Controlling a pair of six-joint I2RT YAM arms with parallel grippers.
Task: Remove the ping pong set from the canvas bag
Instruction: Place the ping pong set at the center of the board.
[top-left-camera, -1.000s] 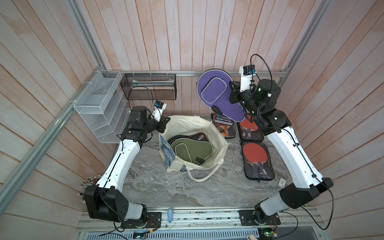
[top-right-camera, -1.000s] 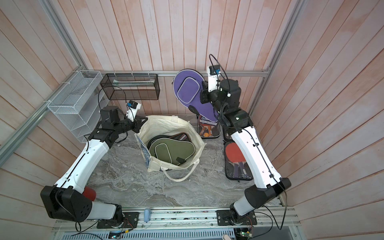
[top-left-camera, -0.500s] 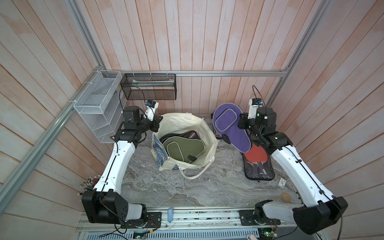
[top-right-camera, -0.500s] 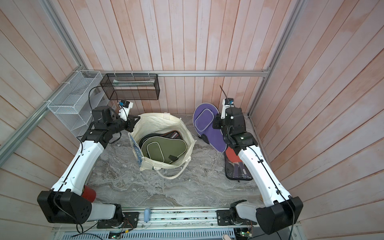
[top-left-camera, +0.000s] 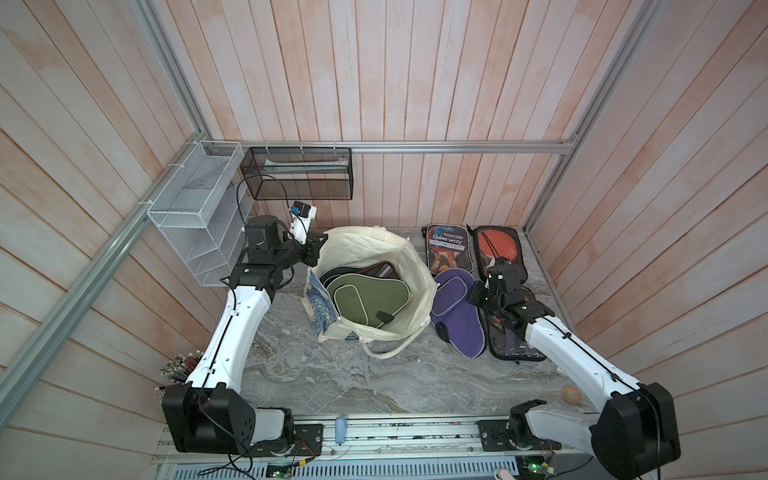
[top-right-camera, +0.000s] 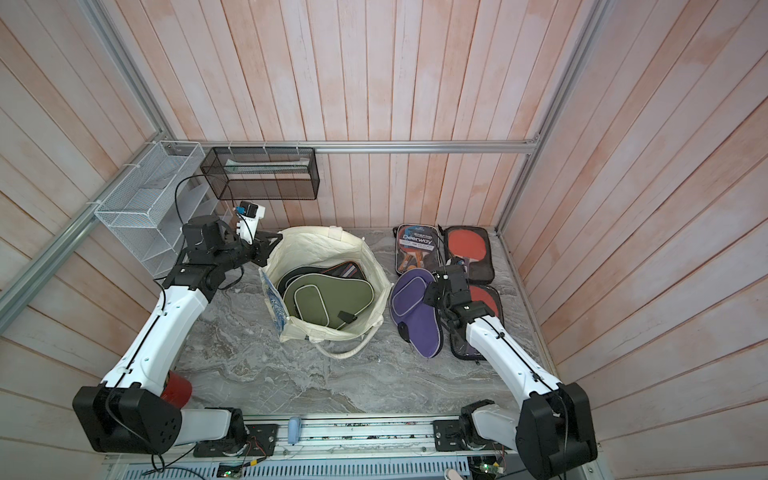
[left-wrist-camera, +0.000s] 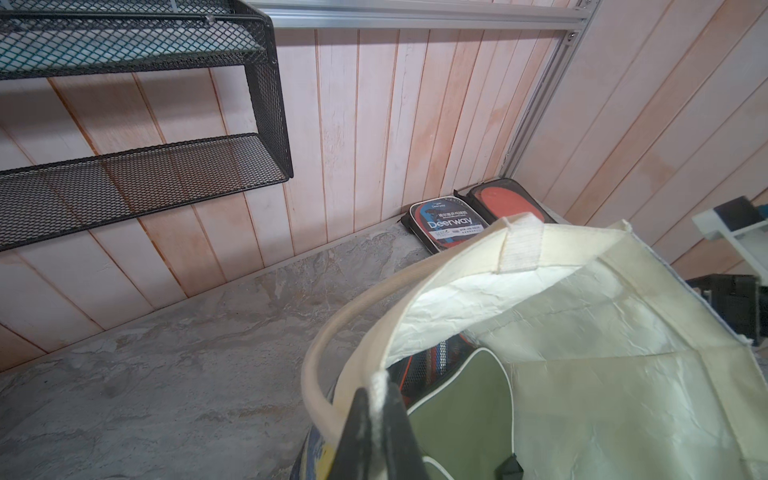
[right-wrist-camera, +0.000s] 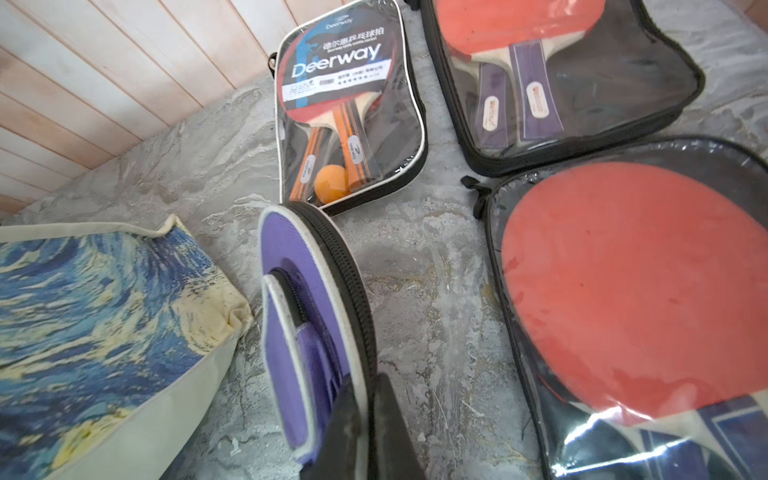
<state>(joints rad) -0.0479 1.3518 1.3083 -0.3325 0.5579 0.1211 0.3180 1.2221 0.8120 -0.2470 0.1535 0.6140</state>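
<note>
Right fingers (right-wrist-camera: 392, 432) clamp purple case (right-wrist-camera: 309, 291) — left fingers (left-wrist-camera: 359, 432) pinch canvas bag (left-wrist-camera: 602, 353)

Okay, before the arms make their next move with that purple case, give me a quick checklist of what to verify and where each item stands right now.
1. Grip: the right gripper is shut on the purple case: ok.
2. The purple case is out of the canvas bag and beside it: ok.
3. The purple case rests fully on the table: cannot tell; it looks tilted in the right wrist view.
4. The left gripper pinches the bag's rim, mouth held open: ok.
5. Bag emptied: not ok; the green case lies inside, on a dark case.
</note>
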